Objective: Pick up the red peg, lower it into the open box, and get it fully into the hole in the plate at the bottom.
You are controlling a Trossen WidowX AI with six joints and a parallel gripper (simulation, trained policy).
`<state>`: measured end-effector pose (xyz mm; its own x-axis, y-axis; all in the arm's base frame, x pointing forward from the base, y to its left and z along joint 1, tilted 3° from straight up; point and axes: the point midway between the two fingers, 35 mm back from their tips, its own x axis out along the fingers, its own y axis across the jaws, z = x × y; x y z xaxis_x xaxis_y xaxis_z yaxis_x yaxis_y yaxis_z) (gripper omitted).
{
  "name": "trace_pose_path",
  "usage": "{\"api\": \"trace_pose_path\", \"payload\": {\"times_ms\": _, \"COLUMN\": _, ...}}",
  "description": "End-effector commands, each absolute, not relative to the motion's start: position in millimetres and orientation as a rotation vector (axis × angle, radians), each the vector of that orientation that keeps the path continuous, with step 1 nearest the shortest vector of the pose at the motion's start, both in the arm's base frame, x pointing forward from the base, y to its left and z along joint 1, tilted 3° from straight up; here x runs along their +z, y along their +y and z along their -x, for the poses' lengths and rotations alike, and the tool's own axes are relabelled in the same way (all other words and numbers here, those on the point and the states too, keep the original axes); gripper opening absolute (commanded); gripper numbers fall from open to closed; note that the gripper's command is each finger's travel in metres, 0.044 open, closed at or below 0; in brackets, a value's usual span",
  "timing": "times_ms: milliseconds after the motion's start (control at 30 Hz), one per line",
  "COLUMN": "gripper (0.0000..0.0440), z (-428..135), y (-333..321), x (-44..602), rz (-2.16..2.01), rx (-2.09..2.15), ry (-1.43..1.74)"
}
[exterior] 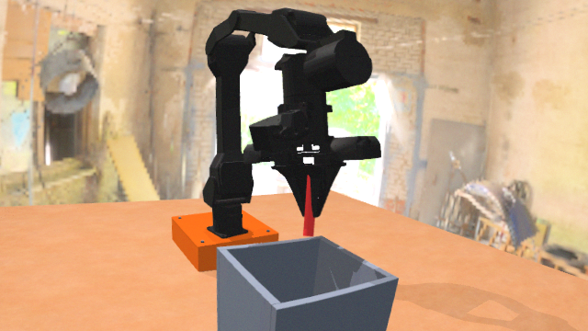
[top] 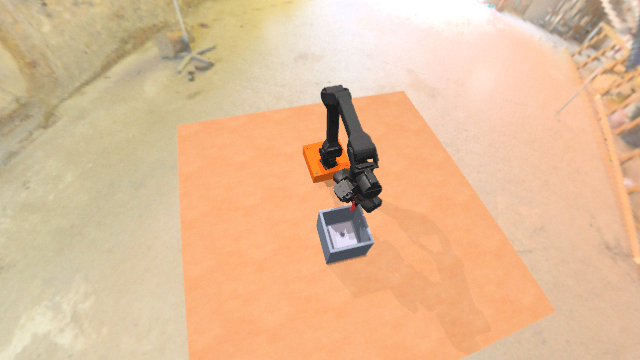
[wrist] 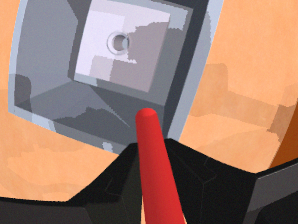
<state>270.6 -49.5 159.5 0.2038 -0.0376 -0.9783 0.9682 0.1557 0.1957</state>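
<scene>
The red peg point(top: 353, 206) point(exterior: 309, 225) point(wrist: 152, 165) is held in my gripper point(exterior: 310, 215) point(wrist: 151, 148), which is shut on it. The peg points down, its lower end sticking out below the fingertips, just above the rear rim of the box in the exterior view. The open grey box point(top: 326, 250) point(exterior: 340, 313) point(wrist: 45, 95) stands on the mat. In its bottom is a pale plate point(top: 351, 241) point(wrist: 92, 47) with a round hole point(top: 343, 234) point(wrist: 119, 43). In the wrist view the peg's tip shows over the box's near corner, off to the side of the hole. The plate is hidden in the exterior view.
The arm's orange base point(top: 315, 170) point(exterior: 207, 255) stands behind the box on the orange mat point(top: 240, 250) point(exterior: 92, 276). The four box walls rise around the plate. Shadows of the arm fall across the mat and into the box.
</scene>
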Motion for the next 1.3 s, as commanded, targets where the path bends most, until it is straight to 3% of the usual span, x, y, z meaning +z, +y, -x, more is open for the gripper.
{"api": "trace_pose_path", "payload": {"times_ms": 0, "gripper": 0.0, "z": -275, "y": -57, "x": 157, "rz": -1.149, "rx": -0.978, "ry": 1.097}}
{"api": "trace_pose_path", "payload": {"times_ms": 1267, "gripper": 0.0, "z": -313, "y": -102, "x": 80, "rz": -1.104, "rx": -0.947, "ry": 1.176}}
